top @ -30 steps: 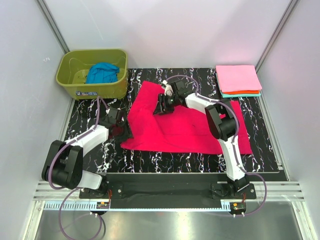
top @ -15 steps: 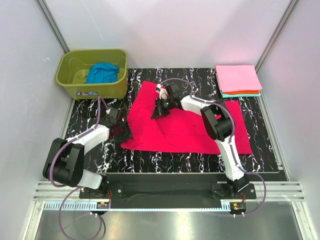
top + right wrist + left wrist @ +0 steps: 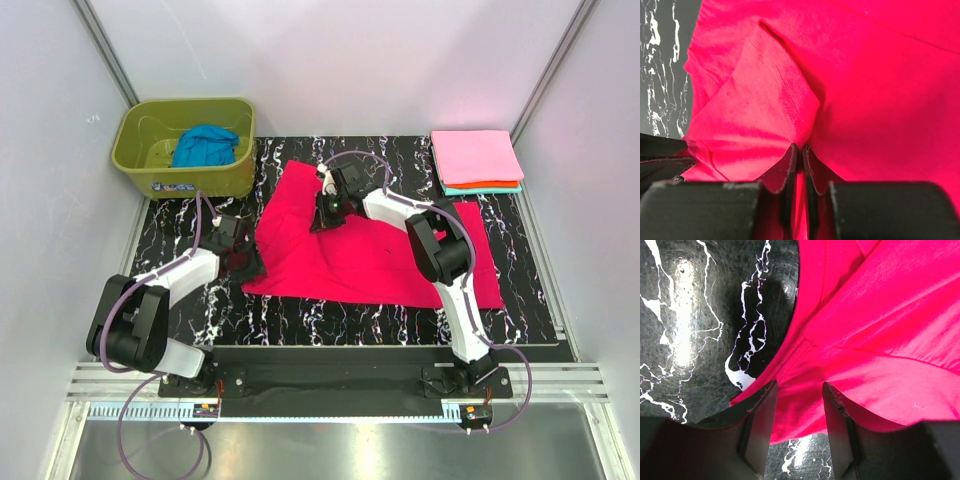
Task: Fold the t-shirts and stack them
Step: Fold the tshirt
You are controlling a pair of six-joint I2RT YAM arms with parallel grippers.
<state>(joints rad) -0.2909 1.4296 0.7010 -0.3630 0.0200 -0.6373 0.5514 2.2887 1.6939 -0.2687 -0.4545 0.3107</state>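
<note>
A crimson-red t-shirt (image 3: 380, 250) lies spread on the black marbled mat, partly folded at its left side. My right gripper (image 3: 322, 215) sits on the shirt's upper left part. In the right wrist view that gripper (image 3: 801, 148) is shut on a raised pleat of the red t-shirt (image 3: 755, 115). My left gripper (image 3: 245, 264) rests at the shirt's near left corner. The left wrist view shows it (image 3: 799, 386) open, its fingers (image 3: 760, 425) straddling the red hem (image 3: 805, 405). Pink (image 3: 476, 156), orange (image 3: 495, 185) and teal (image 3: 460, 190) t-shirts form a folded stack at the back right.
An olive-green tub (image 3: 150, 130) stands at the back left with a crumpled blue t-shirt (image 3: 205, 146) inside. Grey walls and slanted frame posts close in both sides. Bare marbled mat (image 3: 300, 320) runs along the front of the shirt.
My right gripper has closed on a pleat of the red shirt and shifted slightly on the cloth. The left gripper stays open at the near left corner.
</note>
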